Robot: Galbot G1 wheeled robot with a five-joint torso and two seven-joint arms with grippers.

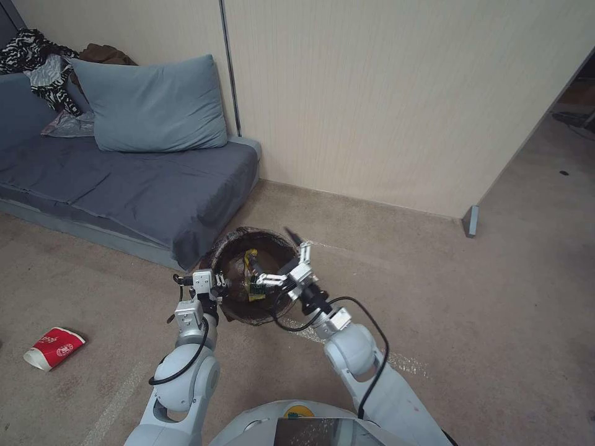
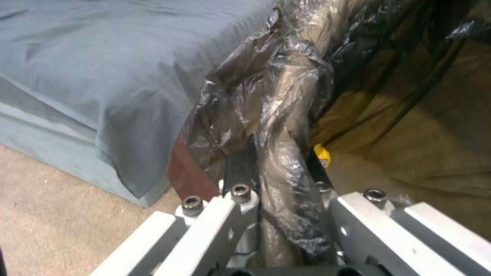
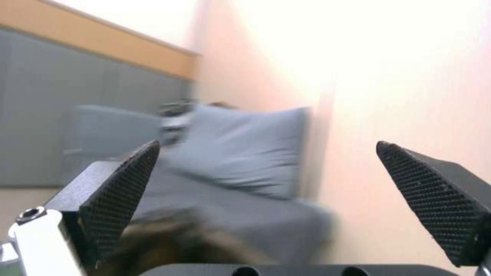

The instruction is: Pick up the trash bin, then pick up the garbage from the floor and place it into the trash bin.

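- We see our left gripper [image 1: 218, 286] clamped on the bag-lined rim of the trash bin [image 1: 234, 248], which sits beside the grey sofa [image 1: 155, 192].
- Our right gripper [image 1: 291, 257] hovers over the bin's mouth, fingers [image 3: 120, 191] spread wide, holding nothing.
- A yellow wrapper [image 1: 253, 275] lies inside, below that gripper.
- A red-and-white cup [image 1: 52, 348] lies on the carpet [image 1: 465, 322], well out from our left gripper.

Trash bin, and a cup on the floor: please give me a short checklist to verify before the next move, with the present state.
1. Left gripper shut on the trash bin rim: ok.
2. Right gripper open with nothing between its fingers: ok.
3. Wrapper lies inside the bin: ok.
4. Red cup on the floor, not yet collected: not ok.
5. Bin held off the floor: cannot tell.
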